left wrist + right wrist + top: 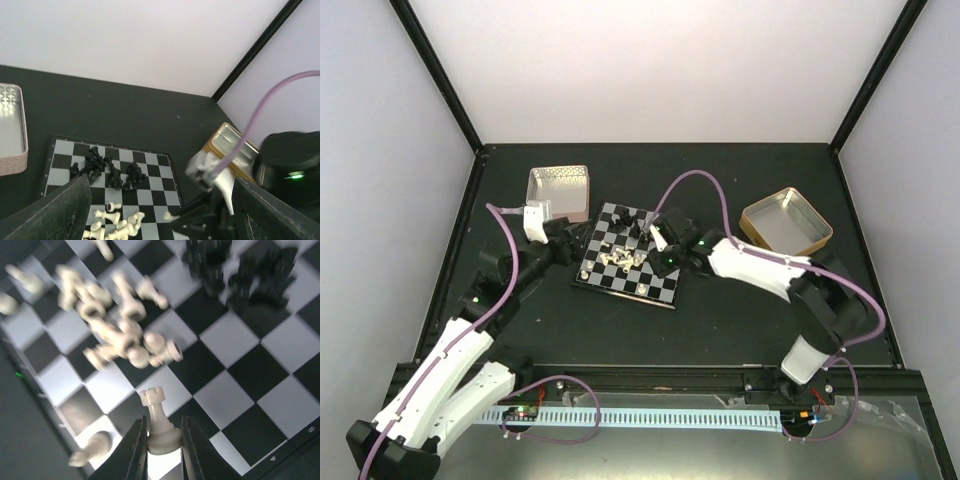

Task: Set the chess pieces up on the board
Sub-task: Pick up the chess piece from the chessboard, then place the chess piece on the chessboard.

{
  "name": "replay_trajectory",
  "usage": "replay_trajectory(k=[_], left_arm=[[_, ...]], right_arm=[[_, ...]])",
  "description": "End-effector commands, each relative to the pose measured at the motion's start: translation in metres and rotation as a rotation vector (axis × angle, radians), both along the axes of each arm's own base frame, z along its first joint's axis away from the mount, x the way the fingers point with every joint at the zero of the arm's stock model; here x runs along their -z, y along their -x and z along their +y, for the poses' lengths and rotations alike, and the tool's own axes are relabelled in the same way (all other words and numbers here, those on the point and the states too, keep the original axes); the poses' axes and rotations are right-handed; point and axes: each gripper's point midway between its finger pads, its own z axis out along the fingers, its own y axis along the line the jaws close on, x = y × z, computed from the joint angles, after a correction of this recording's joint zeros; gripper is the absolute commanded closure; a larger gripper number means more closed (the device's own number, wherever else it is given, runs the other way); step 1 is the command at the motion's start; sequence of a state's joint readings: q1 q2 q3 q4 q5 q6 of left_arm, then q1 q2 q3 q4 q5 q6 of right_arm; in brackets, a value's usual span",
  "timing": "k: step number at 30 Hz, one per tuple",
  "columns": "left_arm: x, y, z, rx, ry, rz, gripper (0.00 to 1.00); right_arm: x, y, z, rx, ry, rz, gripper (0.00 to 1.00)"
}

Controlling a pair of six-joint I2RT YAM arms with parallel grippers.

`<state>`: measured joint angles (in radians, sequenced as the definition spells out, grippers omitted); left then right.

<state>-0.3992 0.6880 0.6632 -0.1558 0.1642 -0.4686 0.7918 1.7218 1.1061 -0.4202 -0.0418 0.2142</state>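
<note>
- The right pincer [164,442] is clamped on the base of a cream-white rook [159,421], which is held upside down between its fingers over a pale square near one corner of the board [235,371].
- The left pincer [563,243] hangs wide open and empty at the board's left edge.
- Most chess pieces are unsorted: the white heap [125,335] lies tumbled mid-board and the black cluster [240,275] is bunched further back (only a few white ones stand on home squares).
- Risk: the fingers grip only the rook's rounded foot, so a tilt on release could likely tip it over.
- Risk: a white piece stands just beside the rook, and a sideways sweep might knock it off onto the bench [740,310].
- Risk: with both arms crowding one small board, a nudge from either could shift it and scatter the heaps.
</note>
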Motion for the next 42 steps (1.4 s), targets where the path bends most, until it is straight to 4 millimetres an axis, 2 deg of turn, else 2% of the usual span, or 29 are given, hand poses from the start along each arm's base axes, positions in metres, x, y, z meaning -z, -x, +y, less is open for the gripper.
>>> replay_trajectory(k=[1, 4, 8, 14, 17, 21, 26, 29, 36, 42], left_arm=[[0.005, -0.004, -0.013, 0.053, 0.066, 0.053, 0.20], [0.010, -0.002, -0.034, 0.168, 0.084, 0.092, 0.15], [0.017, 0.001, -0.051, 0.272, 0.079, 0.138, 0.10], [0.014, 0.010, -0.074, 0.428, 0.143, 0.156, 0.07], [0.013, 0.011, -0.080, 0.462, 0.176, 0.188, 0.08], [0.010, 0.008, -0.089, 0.502, 0.242, 0.265, 0.17], [0.003, 0.007, -0.102, 0.577, 0.301, 0.324, 0.46], [0.007, 0.008, -0.105, 0.598, 0.300, 0.347, 0.59], [0.013, 0.017, -0.109, 0.659, 0.278, 0.369, 0.67], [0.015, 0.018, -0.110, 0.667, 0.257, 0.380, 0.82]], right_arm=[[-0.071, -0.008, 0.025, -0.046, -0.247, -0.191, 0.93], [-0.101, -0.001, 0.029, -0.072, -0.362, -0.252, 0.93], [-0.139, 0.016, 0.034, -0.139, -0.517, -0.304, 0.93], [-0.175, 0.045, 0.043, -0.279, -0.684, -0.323, 0.93], [-0.181, 0.052, 0.046, -0.322, -0.713, -0.317, 0.93], [-0.187, 0.055, 0.046, -0.330, -0.729, -0.326, 0.93], [-0.195, 0.055, 0.042, -0.323, -0.735, -0.358, 0.93], [-0.193, 0.054, 0.041, -0.315, -0.725, -0.361, 0.93], [-0.183, 0.046, 0.033, -0.274, -0.666, -0.384, 0.94], [-0.177, 0.044, 0.034, -0.272, -0.643, -0.378, 0.94]])
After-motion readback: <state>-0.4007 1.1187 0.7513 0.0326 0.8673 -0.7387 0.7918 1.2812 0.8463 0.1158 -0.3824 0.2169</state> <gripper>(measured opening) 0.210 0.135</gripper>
